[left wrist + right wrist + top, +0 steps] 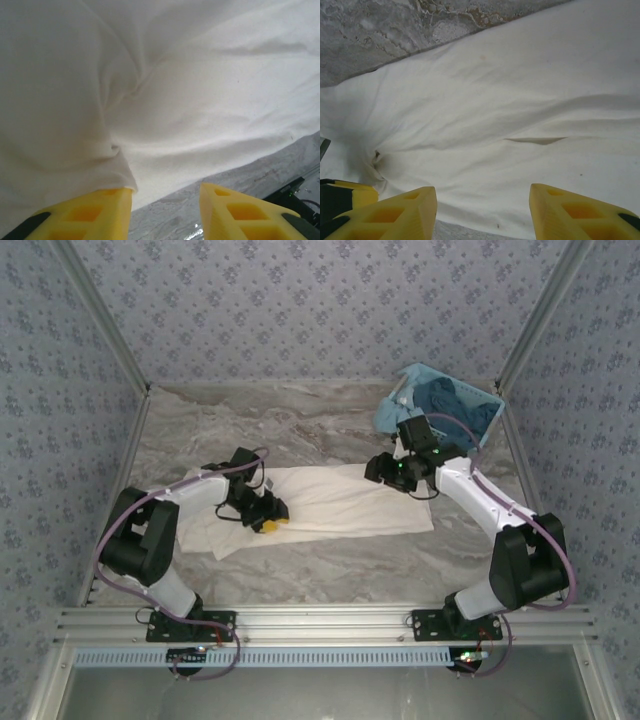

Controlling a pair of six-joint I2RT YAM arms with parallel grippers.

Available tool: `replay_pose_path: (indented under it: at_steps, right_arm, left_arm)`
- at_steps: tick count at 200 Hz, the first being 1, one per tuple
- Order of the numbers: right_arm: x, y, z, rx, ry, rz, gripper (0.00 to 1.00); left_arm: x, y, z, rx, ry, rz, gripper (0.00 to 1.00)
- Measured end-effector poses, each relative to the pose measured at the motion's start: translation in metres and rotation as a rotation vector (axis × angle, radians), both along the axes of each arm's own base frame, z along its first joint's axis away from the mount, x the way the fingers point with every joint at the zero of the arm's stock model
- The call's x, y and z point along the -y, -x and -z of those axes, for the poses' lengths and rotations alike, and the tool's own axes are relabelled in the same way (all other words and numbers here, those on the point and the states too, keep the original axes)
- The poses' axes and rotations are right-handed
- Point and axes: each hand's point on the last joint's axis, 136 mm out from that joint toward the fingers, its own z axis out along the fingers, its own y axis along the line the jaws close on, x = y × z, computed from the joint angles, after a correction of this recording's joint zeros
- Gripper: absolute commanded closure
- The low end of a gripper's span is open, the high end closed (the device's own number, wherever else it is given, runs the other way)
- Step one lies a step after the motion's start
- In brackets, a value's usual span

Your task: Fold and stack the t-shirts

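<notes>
On the table (330, 420), your cream t-shirt (340, 505) lies flat, front-left of the light blue basket (480, 405), long axis left-right. Your right end effector (385, 472) hovers spread over the basket-side edge. Your left end effector (268, 524), also spread, is at the edge farthest from the basket.

The table (300, 420) has a gray top with swirly marks like stone. A big cream t-shirt (340, 502) lies right on it, in the middle. It is spread out from left to right. It lies mostly flat, with soft wrinkles, and its left end is bunched up. A light blue basket (395, 412) sits in the far right corner, close behind the shirt's right end. Dark blue cloth (450, 400) lies inside it.
</notes>
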Motion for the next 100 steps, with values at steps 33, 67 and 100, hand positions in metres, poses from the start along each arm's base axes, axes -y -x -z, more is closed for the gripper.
replay_pose_path:
  at_steps: [33, 67, 100]
  right_arm:
    - [-0.012, 0.008, 0.005, -0.004, -0.005, -0.03, 0.47]
    - [-0.05, 0.017, -0.014, 0.091, -0.109, -0.137, 0.47]
    - [-0.095, 0.029, -0.048, 0.204, -0.276, -0.253, 0.47]
  left_arm:
    - [-0.019, 0.001, -0.01, -0.018, -0.012, -0.028, 0.77]
    - [-0.044, -0.013, -0.036, 0.032, 0.01, -0.097, 0.86]
    - [-0.104, -0.038, -0.054, 0.105, -0.029, -0.286, 0.74]
